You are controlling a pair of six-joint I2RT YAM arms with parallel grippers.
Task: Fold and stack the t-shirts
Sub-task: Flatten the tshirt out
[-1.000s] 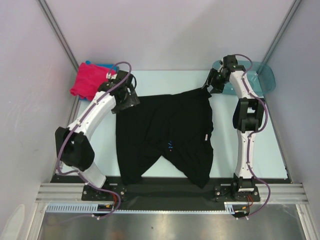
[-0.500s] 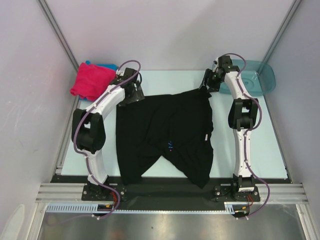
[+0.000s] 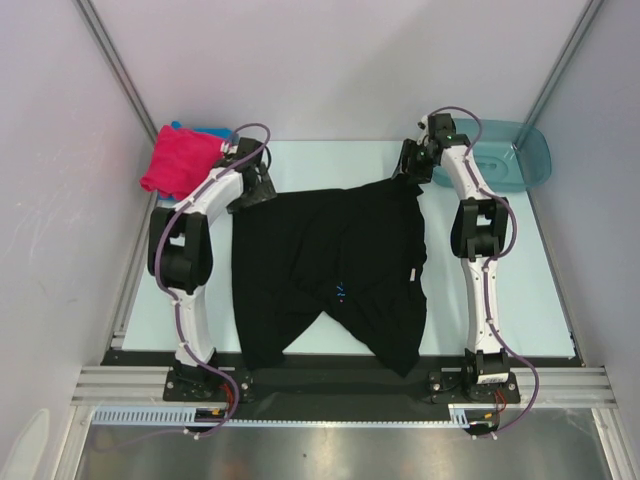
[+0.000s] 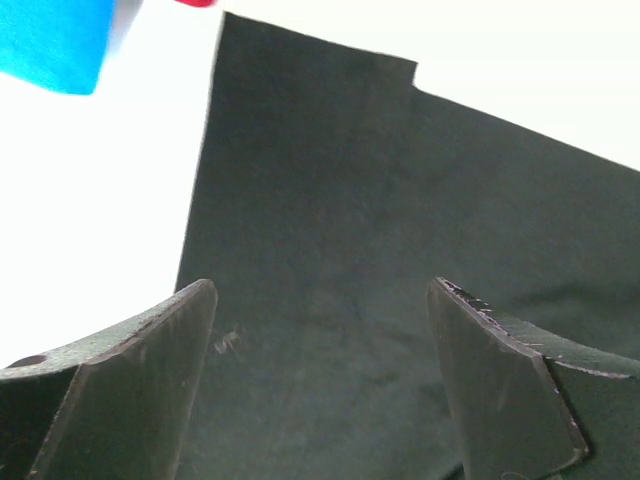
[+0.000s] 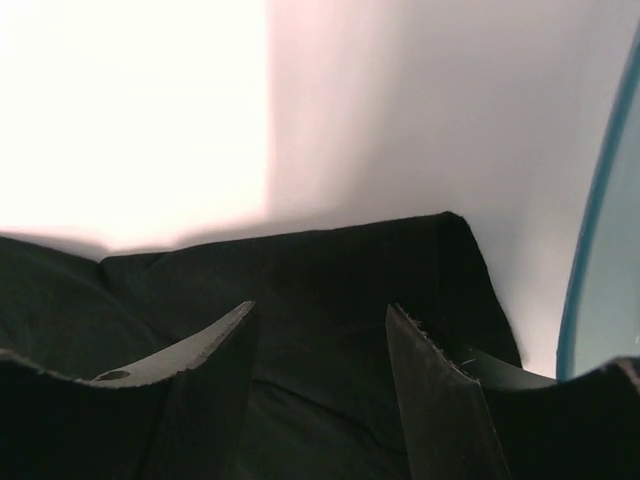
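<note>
Pale table point(image 3: 535, 300) inside white walls point(image 3: 330, 60) carries the spread black t-shirt point(image 3: 330, 260).

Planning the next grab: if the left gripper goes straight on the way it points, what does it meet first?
The left gripper would meet the large black cloth t-shirt near its far left corner; its open jaws frame it. Depth is unclear.

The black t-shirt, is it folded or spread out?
Spread out, not folded: the black t-shirt lies as one wide, rumpled sheet across the table, unlike the compact pink shirt at the far left corner.
</note>
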